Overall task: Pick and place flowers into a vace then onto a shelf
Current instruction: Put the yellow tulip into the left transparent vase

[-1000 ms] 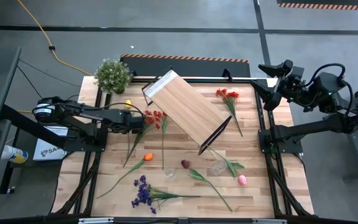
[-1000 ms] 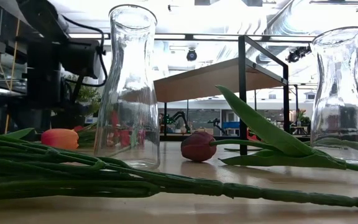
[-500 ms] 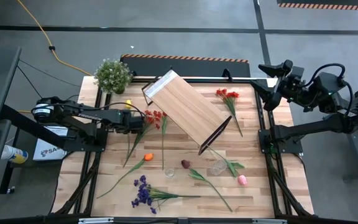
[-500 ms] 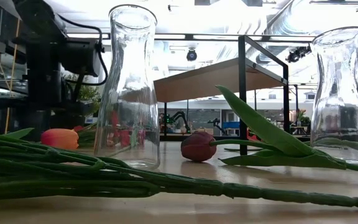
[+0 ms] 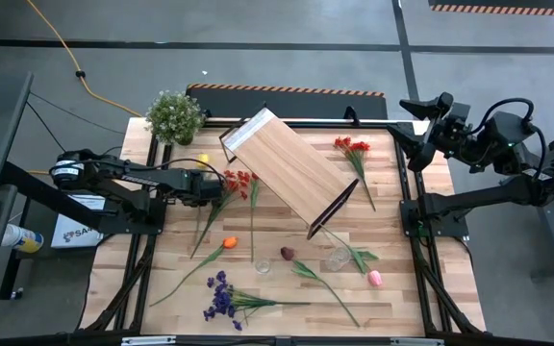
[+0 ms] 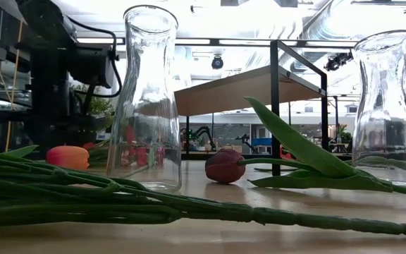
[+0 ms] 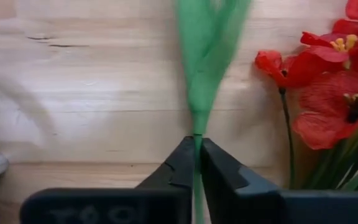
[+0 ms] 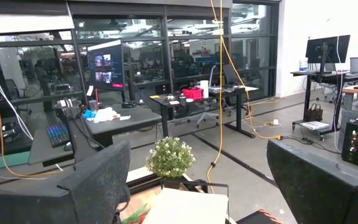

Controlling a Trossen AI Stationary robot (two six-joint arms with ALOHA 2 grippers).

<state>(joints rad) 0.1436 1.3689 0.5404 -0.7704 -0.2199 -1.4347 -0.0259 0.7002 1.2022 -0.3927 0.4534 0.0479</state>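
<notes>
Closing on a green stem (image 7: 197, 93), the left claw (image 7: 196, 144) has gone from open to pinching it between its two fingers; the arm itself has hardly moved. This stem belongs to the yellow tulip (image 5: 200, 160), whose head lies just behind the claw, and a red spray (image 7: 319, 93) lies just beside it. The right claw (image 8: 197, 186) waits wide and empty, well apart, high at the far bench corner.

I judge the task is only beginning. Both glass vases (image 6: 145, 99) stand empty, the shelf (image 5: 289, 171) carries nothing, and all other flowers lie flat on the bench (image 5: 171, 259). The held stem looks thin and soft, with narrow leaves.
</notes>
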